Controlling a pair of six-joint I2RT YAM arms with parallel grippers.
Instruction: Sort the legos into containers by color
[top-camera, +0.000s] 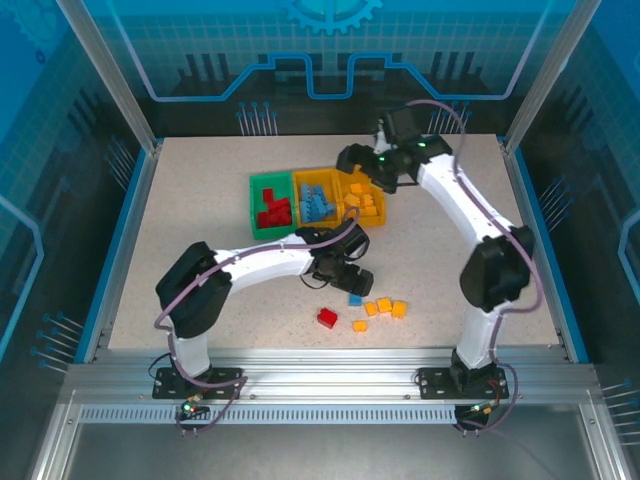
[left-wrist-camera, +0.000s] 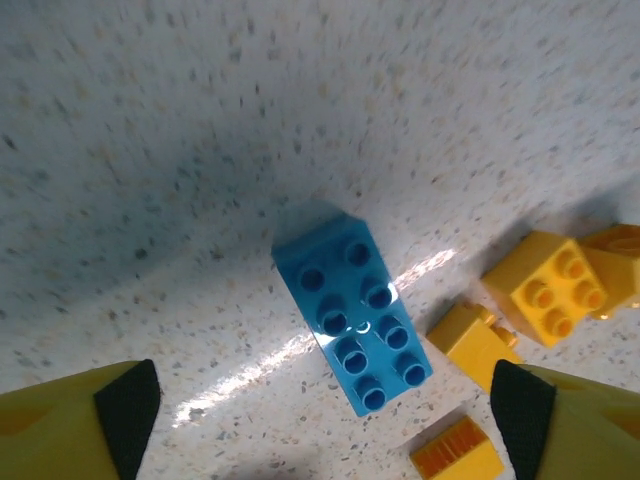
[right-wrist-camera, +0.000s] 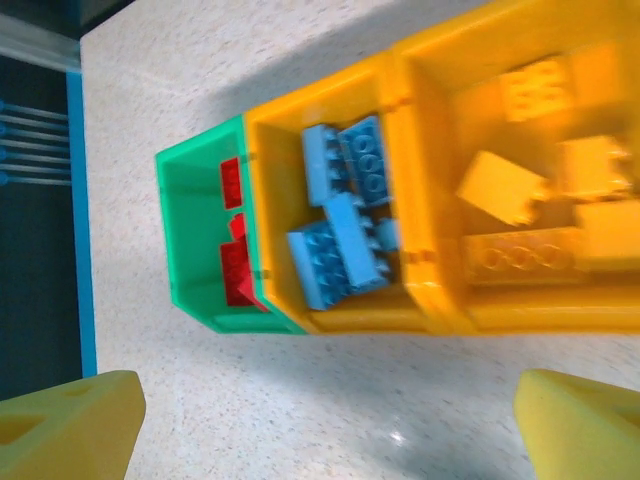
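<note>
**A:** Landmark for this entry is the loose blue lego on the bench. How do we stand to it?

**B:** Left gripper hangs right over it, jaws spread, nothing held. The lego lies between the fingers, a little ahead of them.

**A:** Long axis?

**B:** Oblong, two studs by four, studs up. The axis runs slantwise to the line between our fingertips, neither along it nor square across. We judge a wrist turn is needed so the pads meet the long sides.

**A:** Neighbours?

**B:** Yellow legos lie just beside the blue lego on one flank, apart from it as far as we can tell. The closest could foul a finger. From above, a red lego sits just beside it, toward the arm bases.

**A:** Nearer arm?

**B:** Left, plainly. Right gripper is well apart from the blue lego, over the containers, jaws wide and empty.

**A:** Destination?

**B:** The containers lie beyond the blue lego, away from the bases. Green container holds reds, middle container blues, end container yellows. Ours belongs in the middle one.

**A:** Any writing?

**B:** None legible. The stud tops may carry a mark, but they are too blurred to read.
</note>
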